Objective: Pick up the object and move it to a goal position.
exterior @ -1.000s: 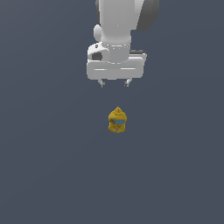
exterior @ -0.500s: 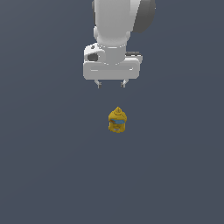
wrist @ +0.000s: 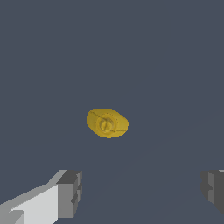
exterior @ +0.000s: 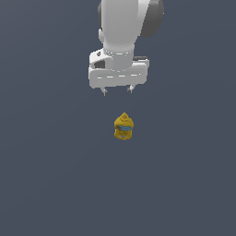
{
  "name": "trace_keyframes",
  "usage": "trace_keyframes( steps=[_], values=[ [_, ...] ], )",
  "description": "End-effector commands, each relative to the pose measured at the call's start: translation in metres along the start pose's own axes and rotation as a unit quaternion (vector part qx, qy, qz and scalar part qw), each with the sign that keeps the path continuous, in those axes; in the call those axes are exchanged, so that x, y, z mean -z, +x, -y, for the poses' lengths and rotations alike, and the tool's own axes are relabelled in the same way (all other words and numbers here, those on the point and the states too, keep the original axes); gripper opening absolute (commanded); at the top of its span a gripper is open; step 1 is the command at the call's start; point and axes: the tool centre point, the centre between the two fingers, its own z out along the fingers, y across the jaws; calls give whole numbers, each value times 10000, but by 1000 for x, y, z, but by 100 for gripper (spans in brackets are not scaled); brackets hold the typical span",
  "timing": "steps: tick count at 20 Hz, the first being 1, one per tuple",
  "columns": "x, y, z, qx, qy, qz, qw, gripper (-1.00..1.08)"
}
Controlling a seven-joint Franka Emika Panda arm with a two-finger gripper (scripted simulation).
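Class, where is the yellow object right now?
In the exterior view, the yellow object sits on the grey floor, near centre, just below the open gripper, untouched.

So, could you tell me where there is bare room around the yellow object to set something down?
Bare grey surface surrounds the yellow object on every side. The only tight spot is the gap above it in the exterior view, beneath the open gripper.

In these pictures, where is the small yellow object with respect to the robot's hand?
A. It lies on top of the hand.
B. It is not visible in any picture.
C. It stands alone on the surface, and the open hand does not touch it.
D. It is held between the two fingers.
C: the yellow object stands by itself on the dark surface, apart from the hand, whose fingers are spread wide with nothing between them.
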Motion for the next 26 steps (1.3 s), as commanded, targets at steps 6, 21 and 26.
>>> trace_keyframes(
  steps=[6, 21, 26],
  values=[
    [-11, 4, 3, 848, 6, 3, 9964, 100],
    [-38, 13, 12, 2814, 30, 2, 9596, 100],
    [-47, 16, 15, 3448, 40, -2, 9387, 100]
  ],
)
